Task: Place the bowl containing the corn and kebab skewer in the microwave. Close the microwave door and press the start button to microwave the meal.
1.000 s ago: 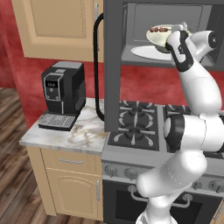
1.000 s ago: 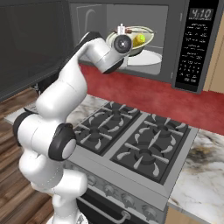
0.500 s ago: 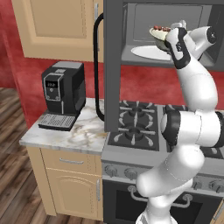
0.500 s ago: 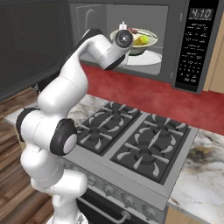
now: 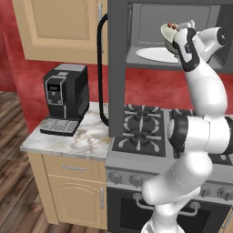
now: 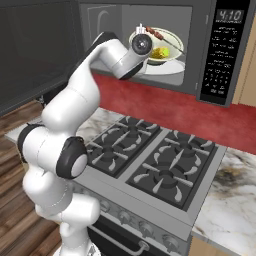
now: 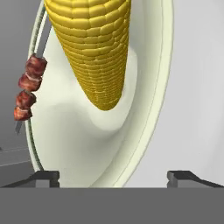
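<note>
The bowl (image 6: 159,44) is sitting inside the microwave (image 6: 200,60), above the white round plate (image 5: 152,54) on the cavity floor, and tilted rather than flat. The corn (image 7: 94,48) is lying in the bowl's hollow, and the kebab skewer (image 7: 28,87) is leaning across the bowl's rim beside it (its meat chunks are sitting right on the edge). The gripper (image 7: 113,176) is reaching into the microwave at the bowl's near edge with its jaws spread wide, one fingertip standing on each side of the bowl's rim and not pressing on it, so the bowl is let go. The microwave door (image 5: 117,68) is standing swung out to the left of the cavity, its curved black handle (image 5: 101,68) facing the coffee machine (image 5: 65,98) on the counter (image 5: 77,141) beyond it.
</note>
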Available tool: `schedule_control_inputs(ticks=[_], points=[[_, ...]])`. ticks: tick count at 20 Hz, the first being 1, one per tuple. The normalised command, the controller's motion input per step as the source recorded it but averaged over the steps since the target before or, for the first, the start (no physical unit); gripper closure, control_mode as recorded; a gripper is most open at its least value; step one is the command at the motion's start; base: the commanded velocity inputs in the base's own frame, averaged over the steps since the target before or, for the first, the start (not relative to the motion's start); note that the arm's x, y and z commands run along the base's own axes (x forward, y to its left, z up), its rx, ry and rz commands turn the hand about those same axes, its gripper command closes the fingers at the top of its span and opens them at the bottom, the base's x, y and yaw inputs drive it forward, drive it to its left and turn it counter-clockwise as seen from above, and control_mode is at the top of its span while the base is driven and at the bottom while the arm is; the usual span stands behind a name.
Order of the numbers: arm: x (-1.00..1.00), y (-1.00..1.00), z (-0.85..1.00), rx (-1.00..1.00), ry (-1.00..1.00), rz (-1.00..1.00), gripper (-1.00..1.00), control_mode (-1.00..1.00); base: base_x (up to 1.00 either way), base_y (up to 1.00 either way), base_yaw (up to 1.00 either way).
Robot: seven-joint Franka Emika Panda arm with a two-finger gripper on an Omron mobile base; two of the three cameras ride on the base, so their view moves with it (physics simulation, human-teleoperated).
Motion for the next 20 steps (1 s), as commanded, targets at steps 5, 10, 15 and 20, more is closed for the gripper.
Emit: schedule_control_inputs(ticks=[5, 10, 15, 20], points=[[-0.1, 0.0, 0.0, -0.01, -0.05, 0.0, -1.0, -1.0, 0.0, 0.0, 0.0], [-0.39, 0.0, 0.0, -0.05, -0.05, 0.0, -1.0, -1.0, 0.0, 0.0, 0.0], [-0.71, 0.04, 0.03, -0.12, -0.06, 0.0, -1.0, -1.0, 0.0, 0.0, 0.0], [-0.81, 0.17, 0.18, -0.2, 0.0, 0.0, -1.0, -1.0, 0.0, 0.0, 0.0]])
